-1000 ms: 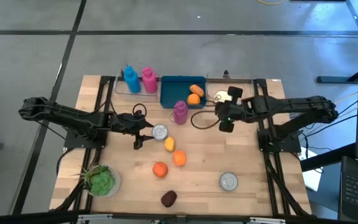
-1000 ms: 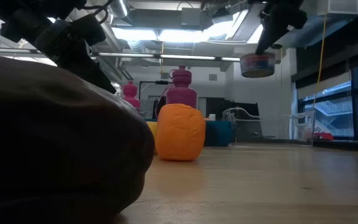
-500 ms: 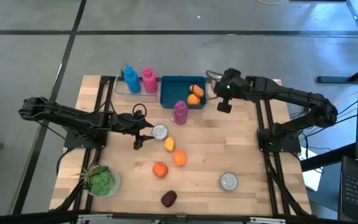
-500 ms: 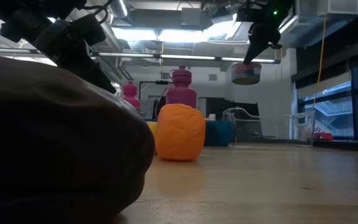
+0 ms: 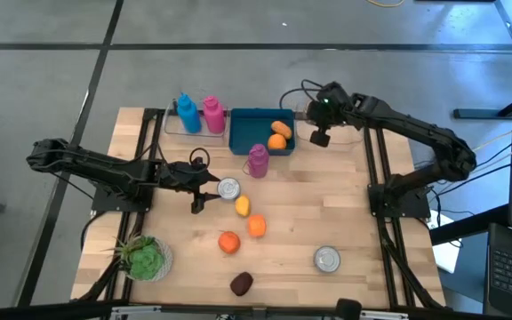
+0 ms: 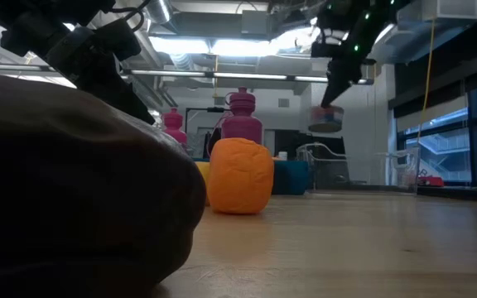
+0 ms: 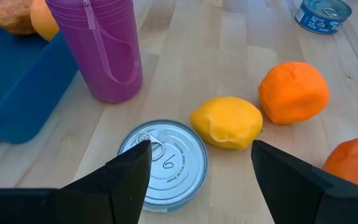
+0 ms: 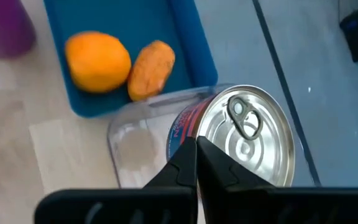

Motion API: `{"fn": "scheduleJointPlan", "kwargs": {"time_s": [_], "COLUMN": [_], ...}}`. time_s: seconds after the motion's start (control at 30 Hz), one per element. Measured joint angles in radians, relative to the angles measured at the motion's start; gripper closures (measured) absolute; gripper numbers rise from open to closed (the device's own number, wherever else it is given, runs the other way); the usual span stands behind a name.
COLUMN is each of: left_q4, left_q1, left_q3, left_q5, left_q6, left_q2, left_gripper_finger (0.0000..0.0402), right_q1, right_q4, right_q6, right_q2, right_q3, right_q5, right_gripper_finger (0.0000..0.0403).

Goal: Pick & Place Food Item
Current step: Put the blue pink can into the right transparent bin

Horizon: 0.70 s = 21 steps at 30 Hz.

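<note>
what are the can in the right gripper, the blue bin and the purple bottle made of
Can: likely metal, with a shiny silver lid, pull tab and printed label.
Blue bin: probably plastic, smooth, matte and uniformly coloured.
Purple bottle: apparently plastic, slightly translucent, with a moulded strap.

Two dark jointed arms — black cables looped alongside — with matte black fingers
</note>
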Motion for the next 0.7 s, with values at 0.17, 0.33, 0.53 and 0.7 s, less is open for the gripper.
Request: {"fn": "scheduleJointPlan", "kwargs": {"time_s": [0.17, 0.33, 0.53, 0.7], "left_q4": [0.0, 0.0, 0.0, 0.0], "left_q1": [0.0, 0.0, 0.0, 0.0], "left_q3": [0.0, 0.0, 0.0, 0.0], "left_q5": [-0.001, -0.004, -0.005, -0.005], "left_q6": [0.0, 0.0, 0.0, -0.001], "left_q2": [0.0, 0.0, 0.0, 0.0], "left_gripper_finger": [0.0137, 0.0137, 0.0137, 0.0137], "right_q1": [-0.03, -0.053, -0.061, -0.061], "right_q4": [0.051, 0.099, 0.188, 0.192], "right_q6": [-0.024, -0.024, -0.029, -0.037], "right_q2": [0.037, 0.068, 0.087, 0.113], "right_q3": [-0.048, -0.095, -0.141, -0.141], "right_q5": [-0.003, -0.04, -0.056, -0.055], "right_gripper_finger": [0.0403, 0.0403, 0.0403, 0.0403]}}
